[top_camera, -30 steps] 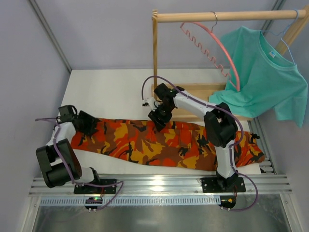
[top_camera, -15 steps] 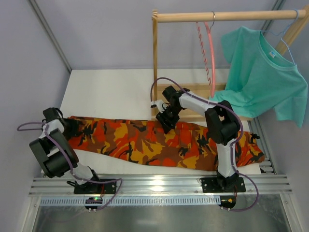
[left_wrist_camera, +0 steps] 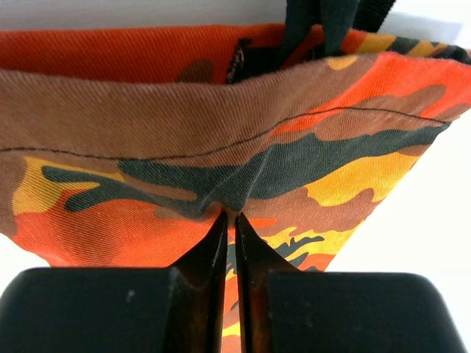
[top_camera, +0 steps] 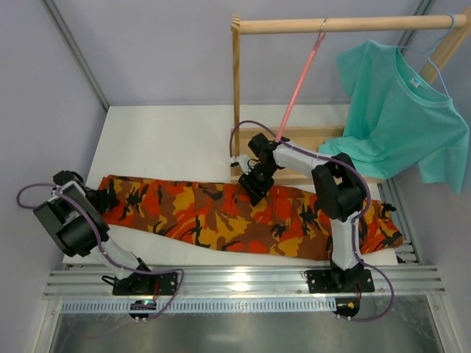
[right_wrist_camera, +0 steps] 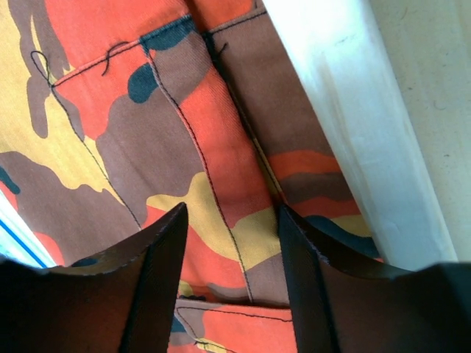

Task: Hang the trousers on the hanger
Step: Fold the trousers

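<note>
here, trousers [top_camera: 221, 217]: spread flat and lengthwise across the near part of the white table [top_camera: 169, 140], from the left arm's end to the far right edge, where the cloth runs past the right arm's base
trousers up close [left_wrist_camera: 221, 147]: in the left wrist view a hem with a black line of stitching runs across the frame, with a fold of the camouflage cloth drawn down into the fingers
left gripper [top_camera: 103, 197]: at the left end of the trousers, low on the table
left gripper hold [left_wrist_camera: 229, 224]: the two fingers are pressed together with only a sliver between them, and a pinch of the trousers is caught in that sliver
right gripper [top_camera: 254, 187]: at the far edge of the trousers, about midway along their length, pointing down at the cloth
right gripper hold [right_wrist_camera: 232, 213]: fingers spread wide apart with nothing between them; seamed camouflage cloth [right_wrist_camera: 147, 132] lies under the gap, and whether the tips touch it cannot be told
hanger [top_camera: 298, 84]: hooked by its silver hook on the wooden rail [top_camera: 353, 24], seen almost edge-on and slanted, its low end swung left to just above the right arm's forearm; contact with the arm cannot be told
hanger and trousers: apart, with none of the cloth on the hanger
t-shirt [top_camera: 401, 110]: teal, hanging at the right end of the rail on a light-blue hanger [top_camera: 434, 55]
beside the cloth: a white strip [right_wrist_camera: 353, 125] runs diagonally through the right wrist view, next to the edge of the trousers
</note>
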`<state>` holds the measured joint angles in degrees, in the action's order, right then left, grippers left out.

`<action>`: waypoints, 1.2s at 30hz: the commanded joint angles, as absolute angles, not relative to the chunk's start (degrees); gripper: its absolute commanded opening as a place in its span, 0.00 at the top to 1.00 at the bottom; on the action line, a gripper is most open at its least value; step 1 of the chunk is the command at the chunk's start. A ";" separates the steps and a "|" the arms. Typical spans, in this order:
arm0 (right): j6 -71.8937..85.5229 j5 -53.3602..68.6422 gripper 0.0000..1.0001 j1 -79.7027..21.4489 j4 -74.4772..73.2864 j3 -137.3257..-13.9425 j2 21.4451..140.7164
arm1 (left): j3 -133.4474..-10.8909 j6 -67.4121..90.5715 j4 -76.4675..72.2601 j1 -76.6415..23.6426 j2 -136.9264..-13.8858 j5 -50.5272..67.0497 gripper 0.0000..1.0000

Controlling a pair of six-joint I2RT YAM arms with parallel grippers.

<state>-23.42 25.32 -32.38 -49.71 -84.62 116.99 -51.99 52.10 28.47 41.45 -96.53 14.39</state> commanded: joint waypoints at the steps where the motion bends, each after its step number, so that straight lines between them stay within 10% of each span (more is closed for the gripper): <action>1: -23.38 25.40 0.46 -32.17 -48.17 -83.59 114.17 | -51.68 50.19 27.33 43.68 -101.69 8.35 0.94; 9: -19.43 17.59 0.96 -32.26 -42.98 -80.77 108.38 | -53.09 49.83 29.09 45.17 -103.80 7.04 0.99; 36: -11.87 -2.02 0.94 -32.87 -33.67 -76.12 104.06 | -56.25 49.04 31.64 47.11 -108.37 4.40 0.99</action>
<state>-12.01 5.41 -34.09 -34.61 -77.19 104.77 -58.06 52.14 35.48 44.42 -102.85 19.22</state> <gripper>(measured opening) 0.057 0.006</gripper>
